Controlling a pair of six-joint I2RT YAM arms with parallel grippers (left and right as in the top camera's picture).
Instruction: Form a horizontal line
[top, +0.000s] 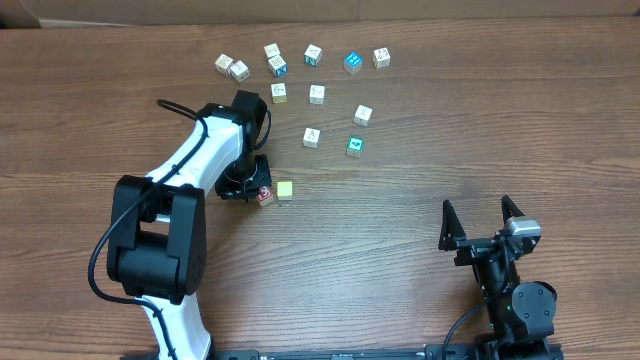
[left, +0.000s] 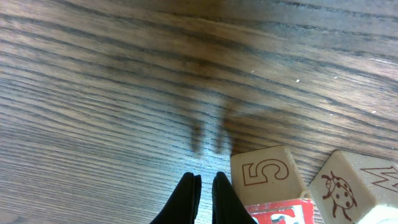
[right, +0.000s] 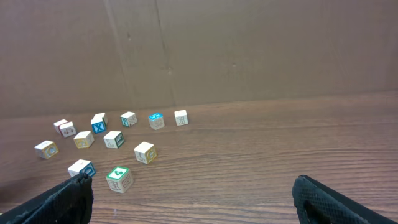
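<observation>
Several small wooden letter blocks lie scattered at the far side of the table, among them a blue-topped one (top: 352, 62) and a green-topped one (top: 354, 146), which also shows in the right wrist view (right: 119, 179). Two blocks sit side by side nearer the middle: a red-faced block (top: 265, 195) and a pale yellow block (top: 286, 189). In the left wrist view the red-faced block carries a "5" (left: 267, 174) and its neighbour a ladybug (left: 345, 186). My left gripper (left: 205, 182) is shut and empty, just left of the "5" block. My right gripper (right: 193, 202) is open and empty, far from all blocks.
The brown wood table (top: 420, 200) runs wide between the two arms. A brown cardboard wall (right: 249, 50) stands behind the far edge. The left arm (top: 190, 160) reaches across the table's left half, with a black cable looping beside it.
</observation>
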